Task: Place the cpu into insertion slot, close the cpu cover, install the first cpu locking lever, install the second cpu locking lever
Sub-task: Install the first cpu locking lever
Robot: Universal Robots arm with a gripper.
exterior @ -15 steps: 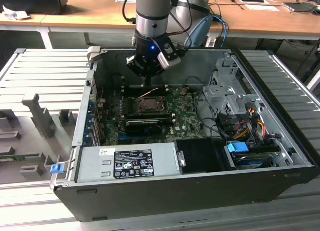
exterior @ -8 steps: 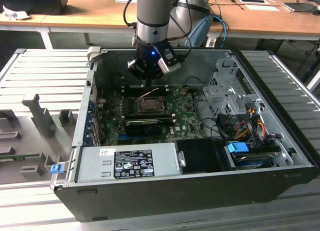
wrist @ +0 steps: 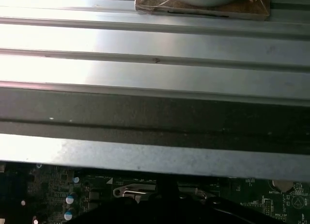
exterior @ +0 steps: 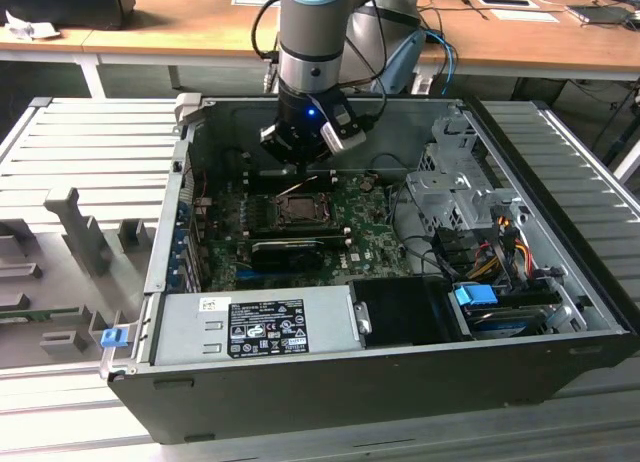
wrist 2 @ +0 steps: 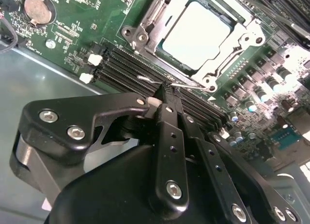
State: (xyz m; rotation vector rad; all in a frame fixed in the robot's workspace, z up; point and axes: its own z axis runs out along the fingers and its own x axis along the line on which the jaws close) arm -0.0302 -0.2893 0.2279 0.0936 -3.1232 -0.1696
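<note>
Left to right in the exterior view: ribbed metal table (exterior: pixel 90 142) with grey fixtures, then the open PC case (exterior: pixel 560 312), motherboard (exterior: pixel 375 222) lying flat inside.

Arm is down over the far side of the board; gripper (exterior: pixel 300 162) sits just behind the insertion slot (exterior: pixel 300 207).

In the second wrist view the cpu (wrist 2: pixel 201 32) is already seated in the socket, silver face up. The cpu cover (wrist 2: pixel 242 37) looks folded down around it, framing the chip.

So steps one and two look done. Step in hand, my read: first locking lever. A thin wire lever (wrist 2: pixel 186 86) runs along the socket edge nearest the gripper (wrist 2: pixel 167 95), and the fingertips are right at it. Contact or just beside it, can't tell.

Jaws look pressed together, nothing visibly pinched between them.

Next move needs a controlled push of the lever down and sideways under its retaining hook. Wire is thin and springy, so slipping off is the risk.
</note>
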